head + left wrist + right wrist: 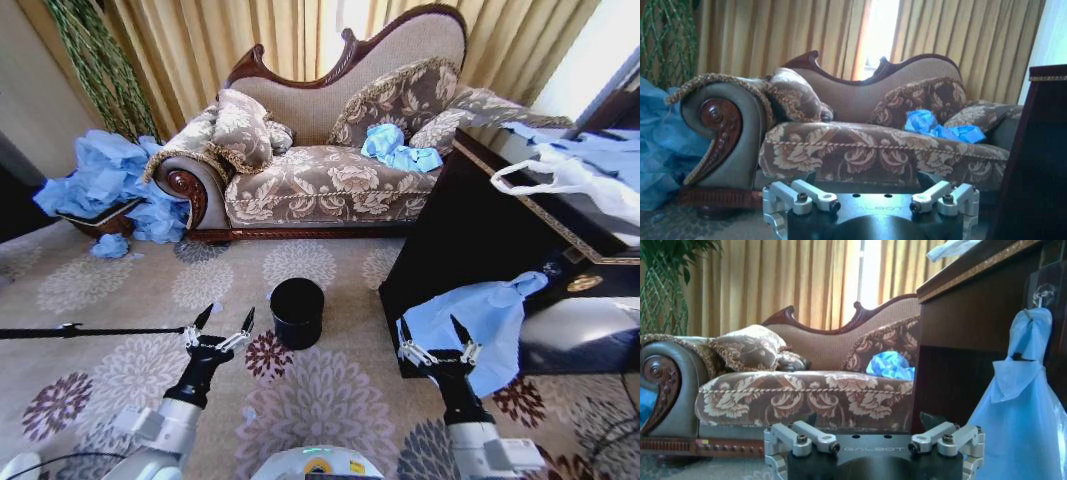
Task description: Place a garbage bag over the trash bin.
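Observation:
The trash bin (297,312), small, black and round, stands upright on the patterned carpet in front of me. My left gripper (228,317) hovers open just to its left, and my right gripper (430,326) is open further right. Just beyond the right gripper, a wide light-blue bag with a pointed tip (487,318) (1020,425) hangs on the side of a dark cabinet. Crumpled light-blue plastic (398,148) (937,127) (888,365) lies on the sofa seat. I cannot tell which blue piece is the garbage bag. Neither gripper holds anything.
A sofa (320,180) spans the back with curtains behind it. The dark cabinet (470,220) blocks the right side, with a white handled bag (570,178) and blue plastic on top. A heap of blue plastic (105,180) lies at the left. A black rod (90,331) lies on the carpet.

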